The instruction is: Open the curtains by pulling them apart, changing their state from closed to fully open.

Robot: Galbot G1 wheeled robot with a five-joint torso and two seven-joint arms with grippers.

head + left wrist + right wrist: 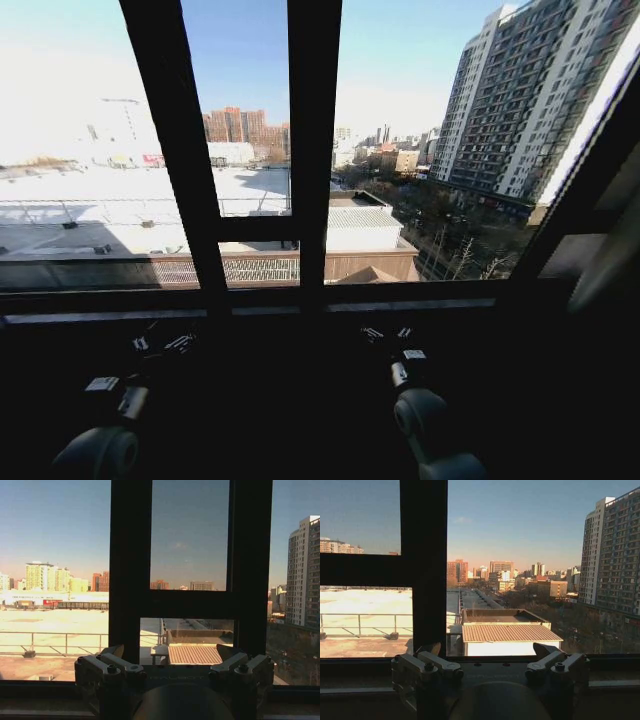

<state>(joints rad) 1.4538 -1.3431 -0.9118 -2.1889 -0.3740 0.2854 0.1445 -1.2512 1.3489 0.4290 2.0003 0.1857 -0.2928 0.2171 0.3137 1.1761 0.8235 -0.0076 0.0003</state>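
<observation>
No curtain fabric hangs over the glass in front of me. At the far right edge of the head view, a grey-beige fold (612, 240) under a bright slanted strip may be a bunched panel of the curtains; I cannot tell for sure. My left gripper (165, 343) (175, 661) sits low before the sill, open, with nothing between its fingers. My right gripper (388, 333) (490, 656) is level with it to the right, also open and holding nothing. Both point at the window.
Dark window frame bars (312, 150) stand upright in the middle, with a slanted one (170, 150) to the left. A dark sill (320, 300) runs across just beyond both grippers. Rooftops and tall buildings (530, 100) lie outside the glass.
</observation>
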